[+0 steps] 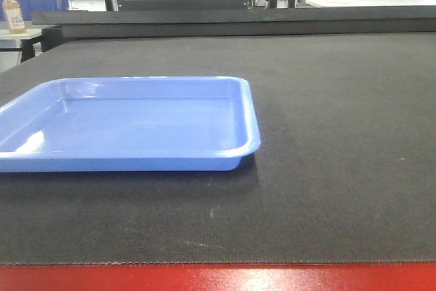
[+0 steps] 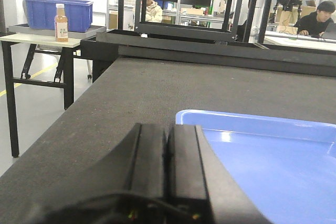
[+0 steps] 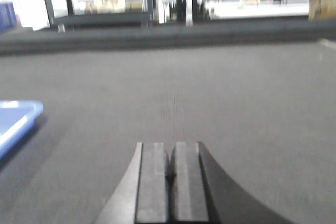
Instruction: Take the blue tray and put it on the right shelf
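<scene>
The blue tray (image 1: 129, 124) lies flat and empty on the black mat, left of centre in the front view. In the left wrist view my left gripper (image 2: 167, 129) is shut with nothing in it, and the tray's far left corner is ahead of it. My right gripper (image 3: 172, 148) is also shut and holds nothing; it hovers over bare mat, with the tray's right corner (image 3: 16, 116) well off to its left. Neither gripper shows in the front view. The right shelf is out of view.
The black-matted table (image 1: 327, 141) has a red front edge (image 1: 218, 277). A black frame (image 2: 184, 9) stands at the table's far end. A side table at far left carries a dark-blue bin (image 2: 58, 13) and a bottle (image 2: 61, 22). People sit behind.
</scene>
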{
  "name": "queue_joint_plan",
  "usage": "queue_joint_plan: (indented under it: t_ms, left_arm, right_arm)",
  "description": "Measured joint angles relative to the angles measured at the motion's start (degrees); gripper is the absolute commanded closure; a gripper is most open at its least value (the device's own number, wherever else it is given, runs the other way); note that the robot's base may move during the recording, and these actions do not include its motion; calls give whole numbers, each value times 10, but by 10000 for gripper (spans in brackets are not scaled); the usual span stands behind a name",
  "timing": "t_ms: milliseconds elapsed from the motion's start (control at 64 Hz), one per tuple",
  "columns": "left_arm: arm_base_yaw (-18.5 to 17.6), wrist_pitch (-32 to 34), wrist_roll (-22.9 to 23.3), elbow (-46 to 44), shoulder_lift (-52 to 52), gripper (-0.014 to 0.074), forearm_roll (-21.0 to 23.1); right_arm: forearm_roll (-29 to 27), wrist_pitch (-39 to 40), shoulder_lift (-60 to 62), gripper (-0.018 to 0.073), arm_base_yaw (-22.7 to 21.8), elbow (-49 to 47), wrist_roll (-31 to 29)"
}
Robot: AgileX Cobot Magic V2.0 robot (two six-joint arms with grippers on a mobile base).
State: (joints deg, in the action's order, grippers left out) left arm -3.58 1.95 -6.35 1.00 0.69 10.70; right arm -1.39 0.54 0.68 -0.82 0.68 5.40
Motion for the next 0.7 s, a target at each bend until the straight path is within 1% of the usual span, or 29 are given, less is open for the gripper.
queue_joint_plan:
  t_ms: [47, 94, 141, 203, 250, 297, 344, 375, 422, 468, 531, 640, 703]
  left_arm:
    - [0, -20, 0, -24, 0, 645, 0]
    - [0, -51, 0, -70, 0, 644, -4]
    - [0, -92, 0, -121, 0, 640, -13]
    - [0, -163, 0, -191, -15, 613, -23]
    - [0, -213, 0, -243, -36, 575, -26]
    - [0, -262, 0, -294, -67, 521, -27]
    - [0, -295, 0, -333, -97, 444, -29]
    - [0, -314, 0, -356, -119, 405, -29]
    - [0, -332, 0, -381, -150, 347, -29]
    - [0, -343, 0, -399, -185, 305, -26]
    - [0, -349, -1, -415, -221, 262, -19]
    - [-12, -360, -3, -434, -275, 232, -12]
    - [-25, -373, -13, -452, -308, 223, -11]
  right_arm:
    - [0, -5, 0, 503, 0, -27, 1]
    - [0, -28, 0, 501, 0, -64, 1]
    - [0, -59, 0, 501, 0, -117, 1]
    - [0, -106, -12, 466, 0, -184, 1]
    - [0, -132, -31, 407, 0, -219, 1]
    - [0, -157, -57, 326, 0, -257, 1]
    - [0, -169, -90, 218, 0, -283, 1]
    - [0, -174, -112, 164, 0, -296, 1]
    - [0, -176, -143, 64, 0, -309, 1]
    - [0, -177, -173, -6, 3, -316, 1]
    - [0, -176, -210, -67, 12, -318, 1]
    - [0, -179, -281, -76, 37, -333, 1]
    - [-1, -186, -324, -75, 63, -357, 1]
